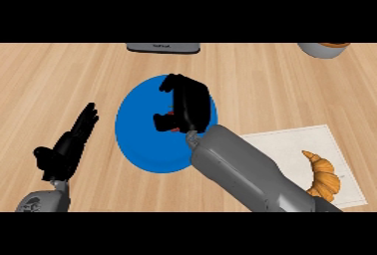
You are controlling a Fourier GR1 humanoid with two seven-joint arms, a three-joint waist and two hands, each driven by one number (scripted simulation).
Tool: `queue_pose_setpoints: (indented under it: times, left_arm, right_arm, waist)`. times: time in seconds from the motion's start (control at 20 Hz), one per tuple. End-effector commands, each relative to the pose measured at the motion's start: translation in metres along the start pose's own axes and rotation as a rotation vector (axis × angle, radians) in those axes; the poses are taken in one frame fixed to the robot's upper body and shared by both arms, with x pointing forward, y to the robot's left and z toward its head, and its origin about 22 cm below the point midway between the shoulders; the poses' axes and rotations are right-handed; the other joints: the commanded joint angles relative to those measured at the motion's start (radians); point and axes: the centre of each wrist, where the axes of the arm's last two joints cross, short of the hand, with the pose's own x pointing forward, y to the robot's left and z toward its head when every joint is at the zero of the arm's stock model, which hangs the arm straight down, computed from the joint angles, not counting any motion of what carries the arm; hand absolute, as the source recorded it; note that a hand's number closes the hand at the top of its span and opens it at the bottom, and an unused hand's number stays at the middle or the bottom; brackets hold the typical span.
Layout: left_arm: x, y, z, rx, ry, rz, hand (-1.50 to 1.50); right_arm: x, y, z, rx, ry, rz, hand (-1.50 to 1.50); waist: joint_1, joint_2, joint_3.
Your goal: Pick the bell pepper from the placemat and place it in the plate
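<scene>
A blue plate [140, 134] lies on the wooden counter at the middle. Over it hovers my right hand [188, 102], its fingers and thumb curled round a small red thing, the bell pepper [171, 128], of which only a sliver shows under the thumb. The white placemat [287, 139] lies at the lower right, partly hidden by my right forearm. My left hand [74, 139] rests at the left of the plate with straight fingers pointing up, holding nothing.
A croissant [324, 177] lies on the placemat's right part. A grey appliance [163, 47] stands at the counter's far edge, and a round bowl-like thing [324, 49] shows at the top right corner.
</scene>
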Motion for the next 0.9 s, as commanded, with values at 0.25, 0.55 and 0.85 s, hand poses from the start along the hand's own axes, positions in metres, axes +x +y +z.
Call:
queue_pose_setpoints:
  times: [0.25,0.55,0.85]
  left_arm:
    - [0.000,-0.001,-0.003,-0.004,-0.004,-0.013,0.00]
    - [0.002,0.003,-0.003,0.024,-0.004,-0.008,0.00]
    - [-0.018,0.002,0.015,0.049,0.017,-0.012,0.00]
  right_arm:
    - [-0.003,0.010,-0.005,-0.077,0.099,-0.216,-1.50]
    - [-0.019,-0.004,-0.003,-0.223,0.140,-0.471,-1.50]
    - [-0.075,-0.037,0.013,-0.230,0.078,-0.632,-1.50]
  waist:
    - [0.011,0.003,0.000]
    - [-0.021,-0.001,0.002]
    - [-0.046,-0.004,0.002]
